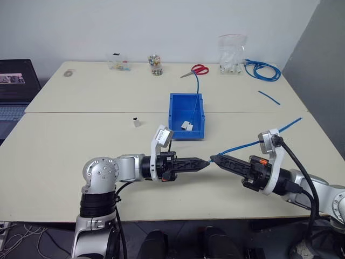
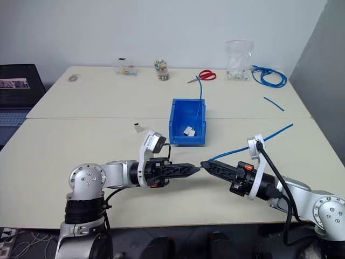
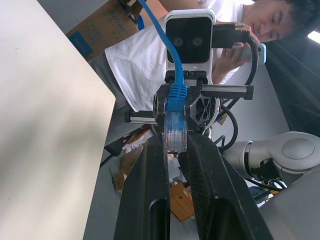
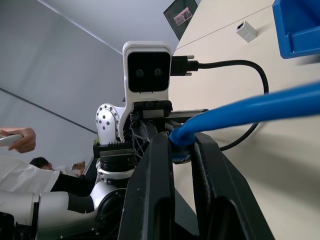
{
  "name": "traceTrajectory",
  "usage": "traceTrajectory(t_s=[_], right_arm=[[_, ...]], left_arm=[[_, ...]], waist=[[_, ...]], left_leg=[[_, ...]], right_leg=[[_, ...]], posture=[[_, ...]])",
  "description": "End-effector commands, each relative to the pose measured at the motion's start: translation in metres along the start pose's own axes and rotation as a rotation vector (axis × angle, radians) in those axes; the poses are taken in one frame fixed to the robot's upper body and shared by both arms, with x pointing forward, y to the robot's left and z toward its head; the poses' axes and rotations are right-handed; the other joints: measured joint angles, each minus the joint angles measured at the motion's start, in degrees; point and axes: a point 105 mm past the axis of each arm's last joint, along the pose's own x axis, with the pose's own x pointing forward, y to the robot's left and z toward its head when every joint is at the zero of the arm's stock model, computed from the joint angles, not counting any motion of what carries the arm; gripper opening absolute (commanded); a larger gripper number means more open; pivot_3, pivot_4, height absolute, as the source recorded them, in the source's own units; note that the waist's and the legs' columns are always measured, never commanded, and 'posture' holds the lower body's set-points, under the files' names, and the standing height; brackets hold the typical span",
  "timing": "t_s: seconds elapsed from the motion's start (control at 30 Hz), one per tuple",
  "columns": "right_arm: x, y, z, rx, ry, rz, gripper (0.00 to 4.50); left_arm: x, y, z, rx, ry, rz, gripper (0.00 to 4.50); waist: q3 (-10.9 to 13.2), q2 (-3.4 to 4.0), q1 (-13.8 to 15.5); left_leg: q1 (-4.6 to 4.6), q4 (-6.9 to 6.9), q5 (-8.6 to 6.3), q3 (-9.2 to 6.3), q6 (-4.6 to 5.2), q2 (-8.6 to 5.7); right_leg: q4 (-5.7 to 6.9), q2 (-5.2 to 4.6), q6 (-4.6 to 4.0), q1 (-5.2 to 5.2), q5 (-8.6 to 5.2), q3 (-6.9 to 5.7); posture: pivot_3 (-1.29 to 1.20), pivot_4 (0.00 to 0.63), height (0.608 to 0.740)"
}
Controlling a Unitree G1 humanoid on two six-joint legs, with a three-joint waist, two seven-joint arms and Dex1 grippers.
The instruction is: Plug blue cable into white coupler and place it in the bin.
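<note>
Both my arms reach level, tip to tip; left gripper (image 1: 205, 162) pinches the blue cable (image 1: 253, 142) plug and right gripper the cord just behind it.

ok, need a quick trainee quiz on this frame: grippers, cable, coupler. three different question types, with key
1. The left gripper and right gripper meet tip to tip over the table. Which grips the blue cable? A: left alone. B: right alone. C: both.
2. True or false: the white coupler standing on the table already has the blue cable plugged into it.
3. Fill in: the red scissors lie past the far wall of the blue ___.

Key
1. C: the clear plug sits between the left fingers and the cord just behind it between the right ones.
2. False: the coupler stands alone.
3. bin
</note>
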Motion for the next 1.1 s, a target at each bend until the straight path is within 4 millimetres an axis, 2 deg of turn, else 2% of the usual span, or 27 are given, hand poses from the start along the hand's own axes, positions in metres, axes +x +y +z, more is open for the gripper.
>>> traceTrajectory(t_s=[0.03,0.1,0.17,0.23,0.37,0.5,0.57,0.6,0.7,0.77,0.83,0.97,1.1], right_arm=[[0.001,0.006,0.005,-0.02,-0.002,0.024,0.18],[0.002,0.005,0.006,-0.025,-0.004,0.022,0.18],[0.003,0.005,0.007,-0.03,-0.008,0.019,0.18],[0.004,0.003,0.009,-0.036,-0.012,0.014,0.18],[0.006,-0.006,0.017,-0.06,-0.032,-0.012,0.18],[0.007,-0.016,0.025,-0.093,-0.036,-0.029,0.18],[0.007,-0.02,0.025,-0.118,-0.028,-0.042,0.18],[0.006,-0.023,0.025,-0.121,-0.029,-0.046,0.18],[0.006,-0.029,0.025,-0.128,-0.034,-0.054,0.18],[0.008,-0.033,0.026,-0.143,-0.043,-0.06,0.18],[0.012,-0.035,0.028,-0.146,-0.056,-0.057,0.18],[0.016,-0.037,0.028,-0.169,-0.045,-0.06,0.18],[0.017,-0.039,0.034,-0.178,-0.059,-0.069,0.18]], left_arm=[[0.005,-0.006,0.001,0.043,-0.004,-0.022,0.23],[0.004,-0.006,0.001,0.061,0.001,-0.016,0.23],[0.003,-0.008,-0.002,0.081,0.027,-0.015,0.93],[0.001,-0.01,-0.007,0.12,0.065,-0.012,1.15],[-0.007,-0.01,-0.025,0.236,0.171,0.038,2.07],[-0.025,0.004,-0.03,0.39,0.205,0.197,2.88],[-0.035,0.016,-0.029,0.494,0.225,0.311,3.33],[-0.045,0.027,-0.025,0.567,0.21,0.43,3.61],[-0.071,0.049,-0.012,0.69,0.126,0.732,3.99],[-0.098,0.072,0.005,0.763,-0.024,1.083,4.46],[-0.121,0.089,0.013,0.792,-0.113,1.364,4.48],[-0.125,0.11,0.028,0.777,-0.26,1.605,4.48],[-0.122,0.133,0.04,0.681,-0.378,1.726,4.48]], waist=[[0.0,0.0,0.0],[0.0,0.0,0.0],[0.0,0.0,0.0],[0.02,0.01,-0.13],[0.03,0.01,-0.11],[0.14,0.05,-0.02],[0.16,0.07,0.01],[0.16,0.07,0.06],[0.19,0.11,0.13],[0.22,0.08,0.21],[0.27,0.01,0.27],[0.28,0.0,0.65],[0.29,-0.06,1.57]], left_leg=[[0.0,0.0,0.0,0.0,0.0,0.0],[0.0,0.0,0.0,0.0,0.0,0.0],[0.0,0.0,0.0,0.0,0.0,0.0],[0.0,-0.01,0.0,-0.01,0.0,0.0],[0.01,-0.04,0.0,0.02,0.0,0.01],[0.03,-0.08,0.0,0.1,0.0,0.03],[0.01,-0.08,0.0,0.08,0.0,0.02],[0.01,-0.09,0.0,0.08,0.0,0.02],[-0.01,-0.12,-0.01,0.07,0.0,0.02],[-0.05,-0.12,-0.01,0.04,0.0,0.02],[-0.09,-0.09,-0.01,-0.01,0.0,0.01],[-0.08,-0.05,-0.01,-0.04,0.0,0.0],[-0.11,-0.01,-0.01,0.0,0.01,-0.11]], right_leg=[[0.0,0.0,0.0,0.0,0.0,0.0],[0.0,0.0,0.0,0.0,0.0,0.0],[-0.01,0.0,0.0,0.0,0.0,0.0],[-0.01,0.0,-0.01,0.0,-0.01,0.03],[-0.01,0.0,-0.03,-0.03,-0.01,0.05],[-0.02,-0.04,-0.07,-0.06,-0.03,0.13],[-0.05,-0.04,-0.08,-0.06,-0.04,0.14],[-0.05,-0.06,-0.09,-0.06,-0.04,0.15],[-0.11,-0.14,-0.1,-0.06,-0.05,0.17],[-0.17,-0.38,-0.06,-0.06,-0.03,0.17],[-0.16,-0.39,-0.04,-0.06,-0.02,0.1],[-0.16,-0.39,0.07,-0.02,0.05,0.09],[-0.18,-0.32,0.13,0.0,0.09,0.04]], posture=[[0.0,0.15,0.74],[0.0,0.15,0.74],[0.0,0.15,0.74],[0.0,0.15,0.74],[0.0,0.15,0.74],[0.0,0.15,0.74],[0.0,0.15,0.74],[0.0,0.15,0.74],[0.0,0.15,0.74],[0.0,0.15,0.74],[0.0,0.15,0.74],[0.0,0.15,0.74],[0.0,0.15,0.74]])
